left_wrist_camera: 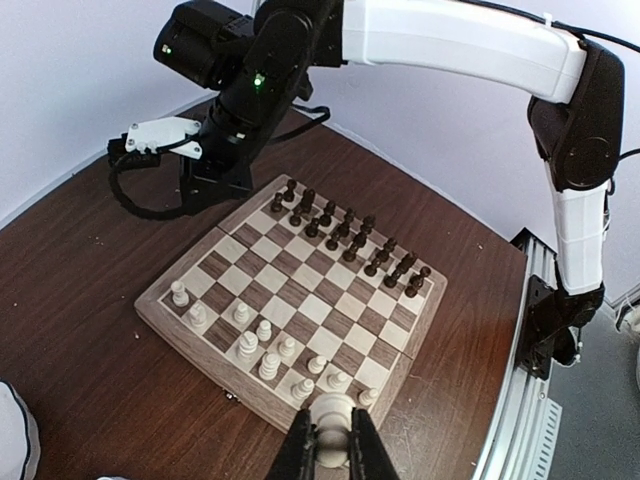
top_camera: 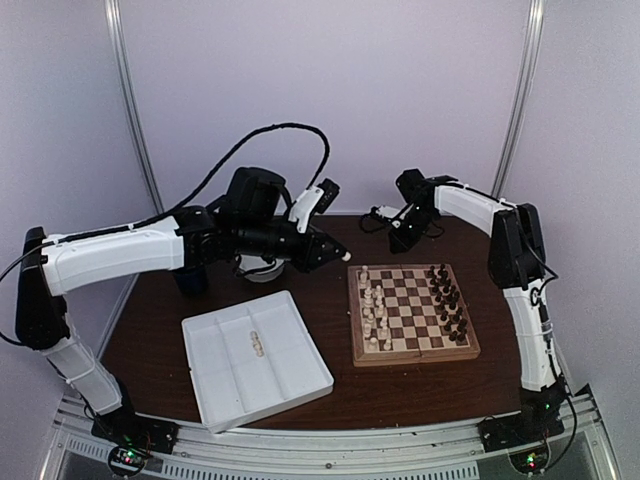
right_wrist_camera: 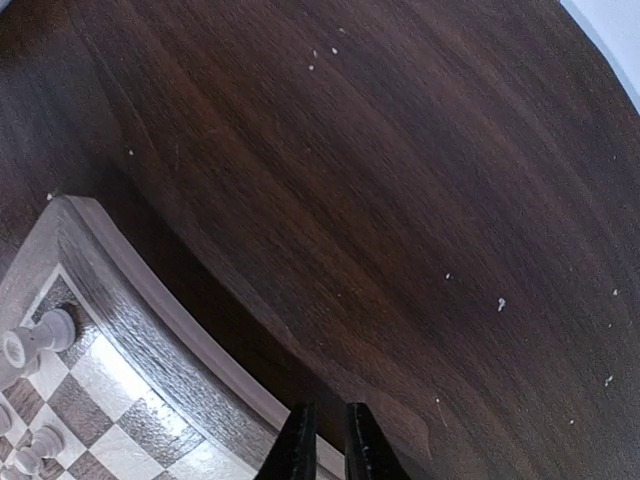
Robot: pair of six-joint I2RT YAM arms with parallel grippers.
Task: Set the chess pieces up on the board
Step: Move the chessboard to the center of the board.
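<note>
Two arms show from above. The left arm point(top_camera: 120, 252) climbs from its base to a high elbow, then runs level toward the board point(top_camera: 415, 354). The left gripper point(top_camera: 338, 256) hangs above the table point(top_camera: 150, 340) just off the board's far left corner, pinching a cream piece point(top_camera: 346, 257). The right arm point(top_camera: 525, 310) stands up, folds and reaches back, with the right gripper point(top_camera: 402, 242) pointing down behind the board. Cream pieces point(top_camera: 372, 305) stand along the board's left side and dark pieces point(top_camera: 448, 300) along its right; a few more cream ones lie in the white tray point(top_camera: 225, 375)

From the left wrist, both fingers point(left_wrist_camera: 365, 450) clamp the cream piece point(left_wrist_camera: 333, 440) above the board's near edge

From the right wrist, the fingers point(right_wrist_camera: 300, 445) are drawn nearly together and empty, over bare table beside the board's rim point(right_wrist_camera: 150, 300)
</note>
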